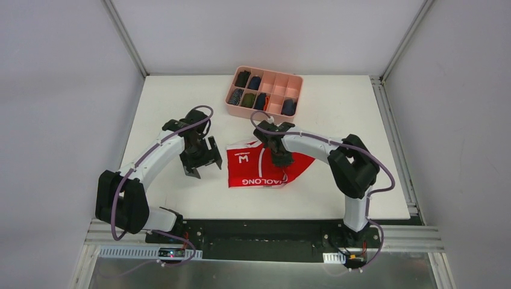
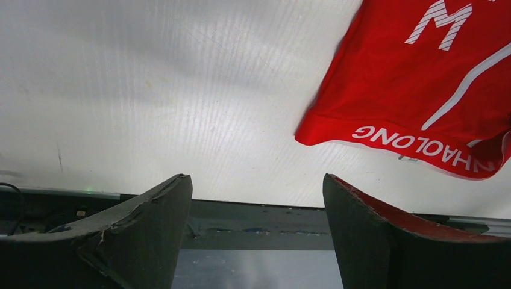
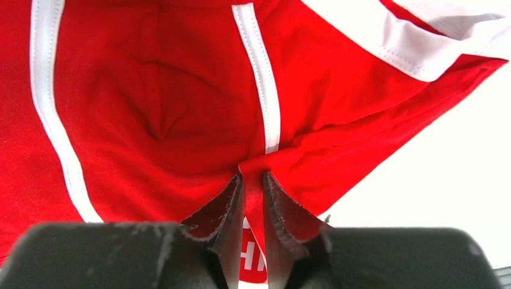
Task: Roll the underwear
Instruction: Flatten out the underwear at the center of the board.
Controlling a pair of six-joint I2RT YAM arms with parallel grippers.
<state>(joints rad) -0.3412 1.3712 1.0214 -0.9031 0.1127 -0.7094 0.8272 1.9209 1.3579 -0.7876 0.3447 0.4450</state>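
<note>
At the centre of the white table [image 1: 337, 120], seen from above, the underwear [image 1: 253, 165] lies spread out and a little rumpled: bright red cloth with white stripes, its lettered band along the six o'clock edge. No part of it is rolled yet.

The right gripper [image 3: 253, 183] sits over the garment's three o'clock side. Its wrist view shows both fingers pressed nearly together on a raised ridge of red cloth beside a white stripe, so it is pinching the underwear.

The left gripper [image 1: 203, 168] stands just beside the garment's nine o'clock edge, not touching it. Its fingers are spread wide with nothing between them, only bare table and the red corner ahead.

A pink compartment tray [image 1: 269, 68] rests at twelve o'clock, well apart, with dark rolled garments [image 1: 248, 99] in several cells.

The step in hand looks like taking a first hold on the cloth, to fold or straighten it before rolling. The next move probably calls for the left fingers to reach in and close on the nine o'clock edge, so that both sides are controlled together and the soft cloth does not bunch or drag.
</note>
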